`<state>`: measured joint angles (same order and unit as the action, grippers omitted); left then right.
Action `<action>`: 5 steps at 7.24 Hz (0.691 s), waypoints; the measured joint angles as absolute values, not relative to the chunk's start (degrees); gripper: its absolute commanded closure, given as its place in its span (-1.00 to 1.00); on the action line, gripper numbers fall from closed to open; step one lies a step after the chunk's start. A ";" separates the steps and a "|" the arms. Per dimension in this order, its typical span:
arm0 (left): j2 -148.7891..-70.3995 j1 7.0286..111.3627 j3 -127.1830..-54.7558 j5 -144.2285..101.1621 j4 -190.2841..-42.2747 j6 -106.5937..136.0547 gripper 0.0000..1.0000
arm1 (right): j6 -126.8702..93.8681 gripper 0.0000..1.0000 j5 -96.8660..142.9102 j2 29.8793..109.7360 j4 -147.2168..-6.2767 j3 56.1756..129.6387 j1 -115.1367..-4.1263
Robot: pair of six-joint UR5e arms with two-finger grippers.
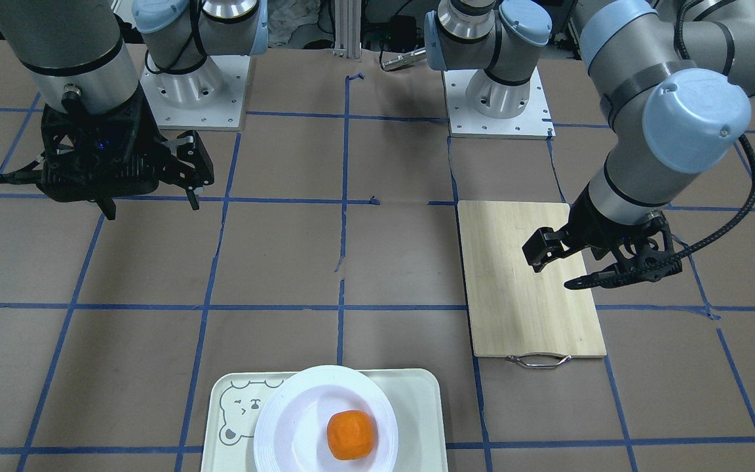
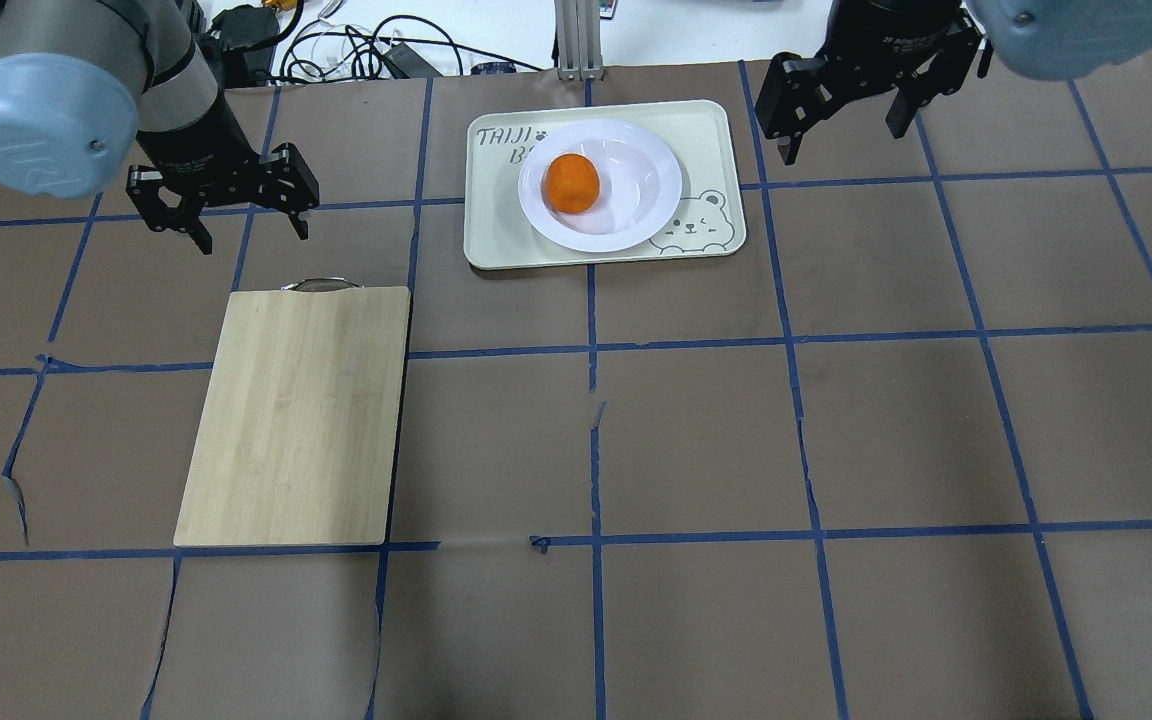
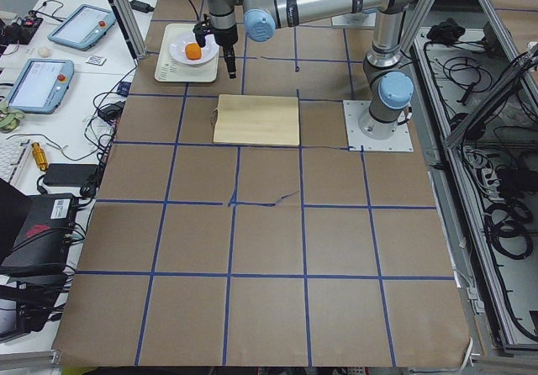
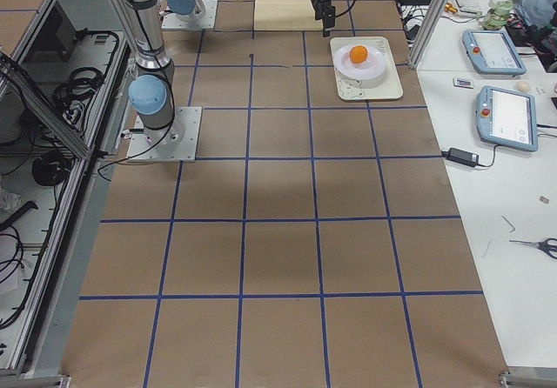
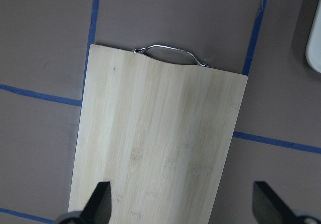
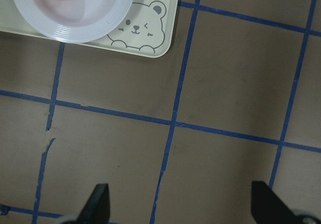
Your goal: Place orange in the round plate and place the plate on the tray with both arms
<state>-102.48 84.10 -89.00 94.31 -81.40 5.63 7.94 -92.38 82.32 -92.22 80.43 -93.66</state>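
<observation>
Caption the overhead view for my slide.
The orange sits in the round plate on the tray; left gripper and right gripper open, holding nothing.

orange (image 2: 571,183) in round plate (image 2: 636,215), plate on tray (image 2: 706,135), cutting board (image 2: 301,415) apart

A narrow gap of table (image 2: 436,275) separates cutting board (image 2: 296,415) from tray (image 2: 711,130).

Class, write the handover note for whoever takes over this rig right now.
Left gripper: open, empty, near the light wooden cutting board.
Right gripper: open, empty, beside the pale rectangular bear-face tray.
The bright orange fruit lies in the glossy white round plate, which rests on that tray.
Done: both placements.
Left: apparently nothing except parking the arms.
</observation>
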 measured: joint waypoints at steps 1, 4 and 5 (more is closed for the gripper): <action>-102.48 84.11 -88.98 94.31 -81.39 5.62 -1.00 | 6.89 -1.00 -92.05 82.87 -92.27 81.05 -93.66; -102.29 84.35 -88.89 94.13 -81.39 5.66 -1.00 | 4.82 -1.00 -91.27 83.28 -92.44 81.34 -93.74; -101.87 84.56 -88.88 94.03 -81.41 5.65 -1.00 | 4.72 -1.00 -91.26 83.31 -92.60 81.36 -93.72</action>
